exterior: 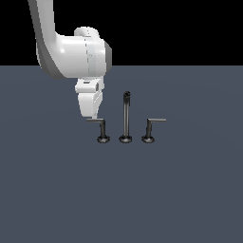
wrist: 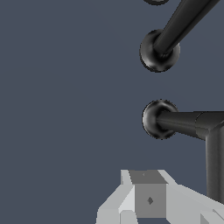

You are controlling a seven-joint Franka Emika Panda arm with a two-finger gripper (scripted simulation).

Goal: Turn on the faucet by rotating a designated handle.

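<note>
End effector (exterior: 90,116): spread unclear, at lever tip | handle (exterior: 101,128): dark L-shaped lever, round base

surface: flat slate-grey floor (exterior: 190,190) | backdrop: plain black band (exterior: 190,28) above it

Dark grey floor (exterior: 190,190), faucet (exterior: 126,118) (three round bases) standing on it

One spout (exterior: 126,116), two lever handles (exterior: 101,128) (exterior: 152,128), three round bases (exterior: 125,139).
</note>
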